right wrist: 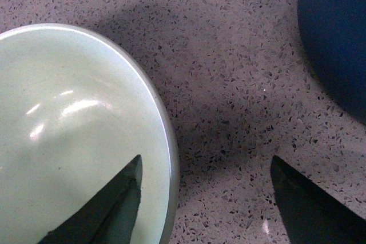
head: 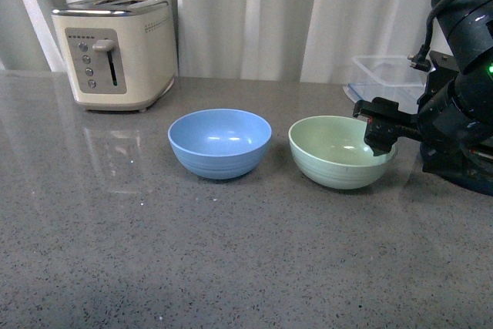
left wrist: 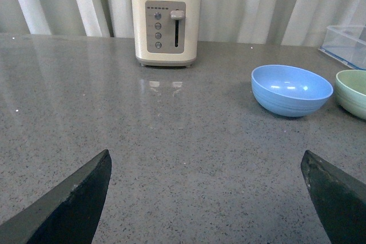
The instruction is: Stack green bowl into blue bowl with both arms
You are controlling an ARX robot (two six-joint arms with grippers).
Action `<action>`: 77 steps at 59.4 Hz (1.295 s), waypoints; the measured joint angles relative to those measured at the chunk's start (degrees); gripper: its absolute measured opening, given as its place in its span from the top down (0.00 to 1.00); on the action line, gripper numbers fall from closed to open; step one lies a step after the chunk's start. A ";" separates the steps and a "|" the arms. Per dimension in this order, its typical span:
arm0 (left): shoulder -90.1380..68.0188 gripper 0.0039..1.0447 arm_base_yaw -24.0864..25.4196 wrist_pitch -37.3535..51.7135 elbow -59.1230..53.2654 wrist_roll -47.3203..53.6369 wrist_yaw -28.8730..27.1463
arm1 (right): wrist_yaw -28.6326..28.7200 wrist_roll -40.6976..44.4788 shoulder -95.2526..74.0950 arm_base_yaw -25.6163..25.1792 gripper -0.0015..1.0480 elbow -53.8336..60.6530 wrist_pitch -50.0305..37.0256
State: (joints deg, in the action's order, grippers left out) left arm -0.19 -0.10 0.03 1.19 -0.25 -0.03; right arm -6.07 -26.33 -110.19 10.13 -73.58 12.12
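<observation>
Fingers of the right gripper (head: 381,132) met the green bowl's (head: 335,152) right rim in the front view, one blue bowl (head: 219,142) just left. Only the left wrist view showed the left gripper (left wrist: 206,198), spread wide over the counter (left wrist: 183,130). The right wrist view showed parted fingers straddling the green rim, beside one navy pot (right wrist: 337,38).

A kitchen: toaster (head: 115,53) on grey stone countertop (head: 231,252), curtains (head: 246,13) behind

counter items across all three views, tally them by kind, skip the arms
bowls: 2 (blue bowl, green bowl)
toaster: 1
clear container: 1
dark navy pot: 1
total: 5
</observation>
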 joint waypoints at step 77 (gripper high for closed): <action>0.00 0.06 0.00 0.00 0.00 0.00 0.00 | 0.42 8.68 -3.80 16.94 0.99 -19.91 0.72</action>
State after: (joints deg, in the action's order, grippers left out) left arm -0.19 -0.10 0.03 1.19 -0.25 -0.03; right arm -5.65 -17.65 -113.99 27.07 -93.49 12.84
